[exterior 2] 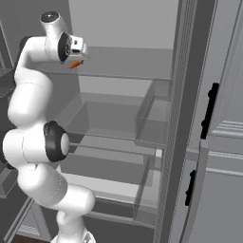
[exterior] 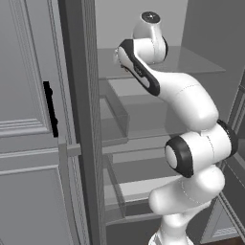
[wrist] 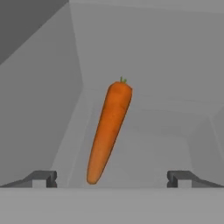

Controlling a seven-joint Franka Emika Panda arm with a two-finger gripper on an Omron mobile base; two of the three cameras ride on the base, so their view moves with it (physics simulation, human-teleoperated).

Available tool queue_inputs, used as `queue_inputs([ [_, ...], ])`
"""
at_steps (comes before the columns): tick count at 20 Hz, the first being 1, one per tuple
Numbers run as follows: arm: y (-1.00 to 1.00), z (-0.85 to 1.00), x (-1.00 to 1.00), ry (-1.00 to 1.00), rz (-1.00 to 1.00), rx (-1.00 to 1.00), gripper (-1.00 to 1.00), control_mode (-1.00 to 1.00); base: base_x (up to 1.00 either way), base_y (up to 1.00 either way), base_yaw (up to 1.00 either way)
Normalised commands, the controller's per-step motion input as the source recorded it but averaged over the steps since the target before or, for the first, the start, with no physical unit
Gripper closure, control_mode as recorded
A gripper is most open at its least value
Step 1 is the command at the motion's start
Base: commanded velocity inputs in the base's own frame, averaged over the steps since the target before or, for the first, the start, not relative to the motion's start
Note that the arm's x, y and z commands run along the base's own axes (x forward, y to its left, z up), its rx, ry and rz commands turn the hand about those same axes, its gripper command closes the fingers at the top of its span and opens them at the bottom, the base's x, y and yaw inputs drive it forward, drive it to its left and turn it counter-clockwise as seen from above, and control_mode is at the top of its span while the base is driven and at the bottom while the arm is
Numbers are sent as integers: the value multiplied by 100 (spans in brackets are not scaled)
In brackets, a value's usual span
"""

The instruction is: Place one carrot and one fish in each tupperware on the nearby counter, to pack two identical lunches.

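Hand view, carrot (wrist: 108,131) lengthwise, top away

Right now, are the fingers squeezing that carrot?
No. In the hand view the fingers stand wide apart, and the carrot lies on the shelf between them, untouched.

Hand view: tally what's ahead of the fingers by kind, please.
Carrot: 1
Total: 1
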Motion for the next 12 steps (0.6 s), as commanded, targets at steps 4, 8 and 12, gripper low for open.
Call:
queue_inputs([
  [4,12,-43,33,0,0,-2,-100,-100,0,0,0],
  [8,15,-12,59,0,0,0,-100,-100,0,0,0],
  [12,3,0,76,0,0,0,-100,-100,0,0,0],
])
